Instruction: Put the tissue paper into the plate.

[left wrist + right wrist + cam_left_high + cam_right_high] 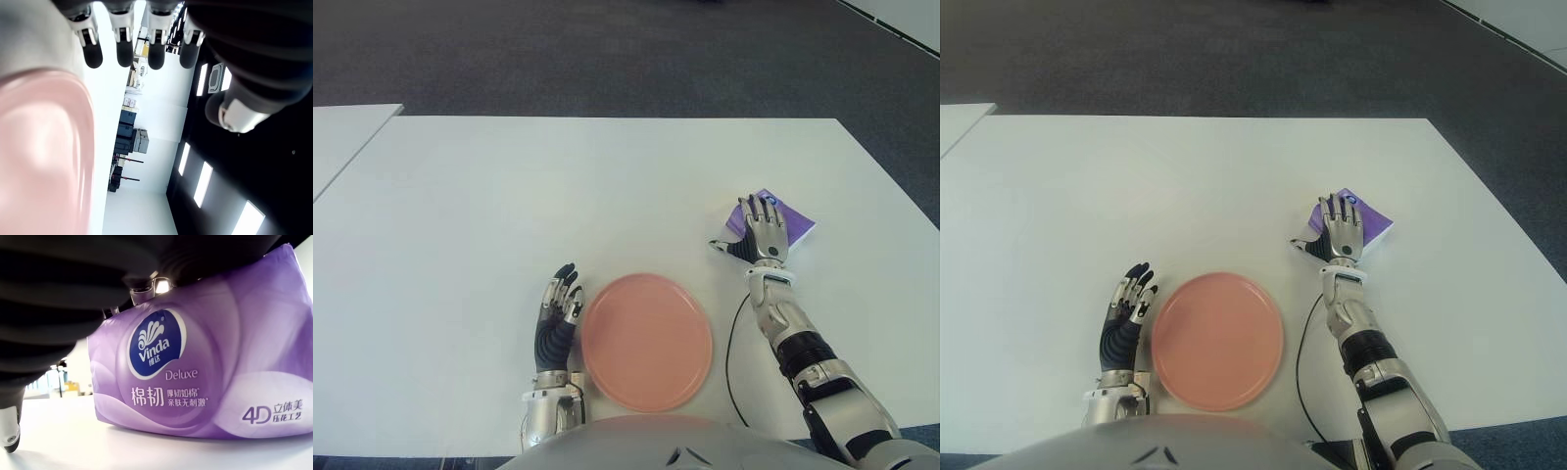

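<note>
One hand matters: your right hand point(763, 231) lies spread over the tissue pack point(795, 221), near the counter's right edge.

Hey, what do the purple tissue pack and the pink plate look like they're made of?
Tissue pack: likely thin plastic film, glossy, with printed logo and soft creases; the right hand lies over it. Plate: smooth, glossy pink, evenly coloured, probably plastic or melamine, though ceramic can't be ruled out.
</note>
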